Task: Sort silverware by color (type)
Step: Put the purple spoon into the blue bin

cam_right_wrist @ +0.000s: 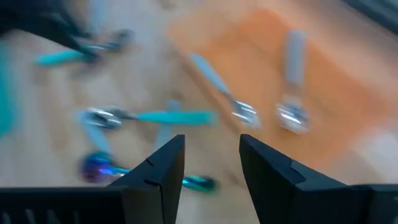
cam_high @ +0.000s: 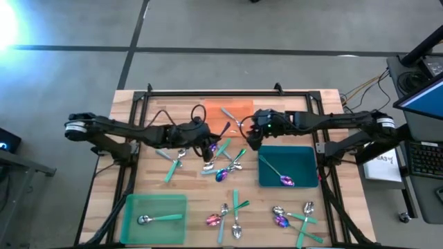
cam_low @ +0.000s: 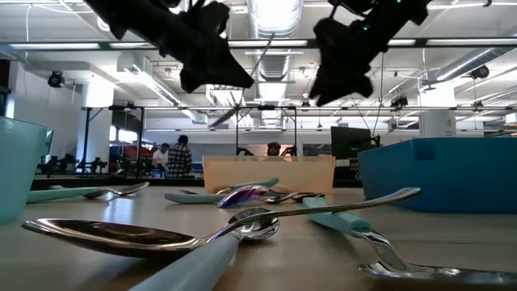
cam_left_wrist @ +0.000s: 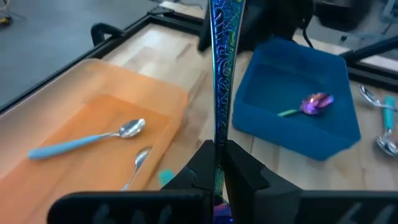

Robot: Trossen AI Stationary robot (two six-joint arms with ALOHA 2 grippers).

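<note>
My left gripper hangs over the middle of the table, shut on an iridescent purple-green utensil. My right gripper hovers open and empty to its right, by the orange tray. That tray holds two spoons, one with a teal handle. A purple spoon lies in the blue tray. One silver spoon with a green handle lies in the green tray. More silverware lies flat on the wood. My left gripper pinches the iridescent utensil's patterned handle between its two fingers. The handle stands up across the fingers and rises well above their tips. It is lifted clear of the table; the purple end hangs below the fingers.
Loose spoons and utensils lie in clusters at the centre, left, near middle and near right. A black frame borders the table. People stand far off in the room behind.
</note>
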